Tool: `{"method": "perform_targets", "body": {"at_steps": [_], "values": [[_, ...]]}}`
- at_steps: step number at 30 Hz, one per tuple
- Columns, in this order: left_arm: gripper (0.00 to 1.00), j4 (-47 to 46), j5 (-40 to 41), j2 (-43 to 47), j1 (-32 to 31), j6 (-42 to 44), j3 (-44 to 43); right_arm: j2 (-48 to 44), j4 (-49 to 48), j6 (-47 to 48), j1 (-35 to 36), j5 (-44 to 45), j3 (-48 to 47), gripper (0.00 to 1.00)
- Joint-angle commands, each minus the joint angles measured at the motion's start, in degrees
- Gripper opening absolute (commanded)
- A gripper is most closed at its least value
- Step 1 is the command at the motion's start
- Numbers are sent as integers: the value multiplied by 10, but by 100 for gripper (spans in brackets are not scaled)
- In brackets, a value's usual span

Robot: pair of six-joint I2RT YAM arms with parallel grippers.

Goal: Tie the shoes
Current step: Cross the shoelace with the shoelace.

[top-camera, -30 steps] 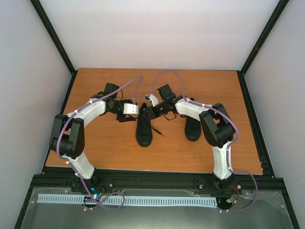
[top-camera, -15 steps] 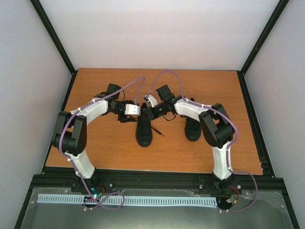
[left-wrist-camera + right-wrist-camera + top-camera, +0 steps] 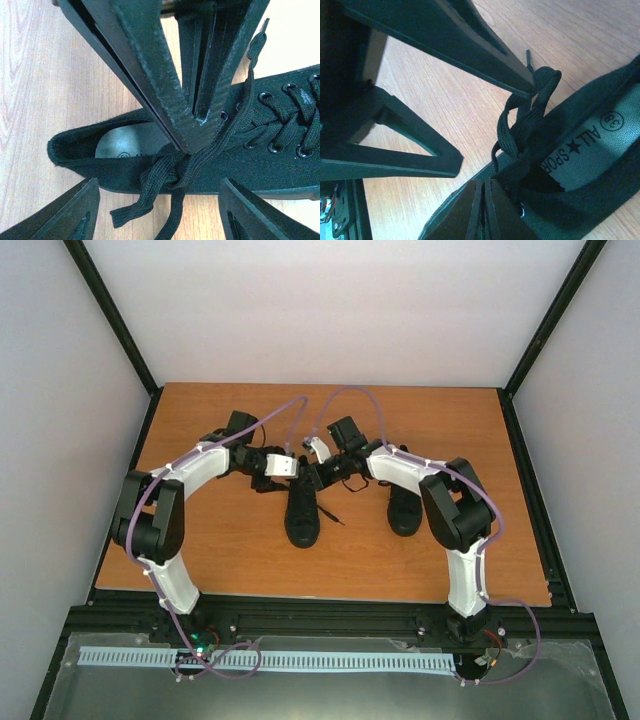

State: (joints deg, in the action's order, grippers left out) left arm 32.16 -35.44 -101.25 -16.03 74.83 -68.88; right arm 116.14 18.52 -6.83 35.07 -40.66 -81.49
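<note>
Right claw [image 3: 194,144] is pressed together, and its tips appear to pinch the laces [image 3: 165,175] where the two strands cross just above the opening of the left shoe [image 3: 280,150]. Left claw [image 3: 157,184] is spread wide, straddling that crossing from the left, with nothing between its fingers.

Position: the left shoe lies near the middle of the table [image 3: 200,550], toe toward the near edge and heel toward the far side. The right shoe [image 3: 405,508] lies parallel to it on the right, well apart, partly under the right arm and unattended.

Handling, by judgement: the shoe is light canvas, soft at the upper and stiffer at the sole, so it is likely to slide or tip on the smooth wood if a lace is pulled sideways. The laces are thin, flat and limp. They hold no shape, and a loose strand can slip from a closed pair of tips. The best hold is on a free strand close to the crossing, not at the end, pulling along the shoe's length.
</note>
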Motion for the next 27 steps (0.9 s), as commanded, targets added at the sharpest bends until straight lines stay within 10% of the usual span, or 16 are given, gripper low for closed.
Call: {"method": "perform_targets", "body": {"at_steps": [1, 13, 27], "values": [[68, -4, -14, -19, -10, 3, -22, -30, 3, 8, 3, 2, -10, 5], [60, -2, -13, -43, -23, 1, -40, -27, 1, 11, 3, -15, -9, 4], [16, 13, -42, -54, -24, -36, -59, -28, 0, 16, 2, -36, -12, 3]]}}
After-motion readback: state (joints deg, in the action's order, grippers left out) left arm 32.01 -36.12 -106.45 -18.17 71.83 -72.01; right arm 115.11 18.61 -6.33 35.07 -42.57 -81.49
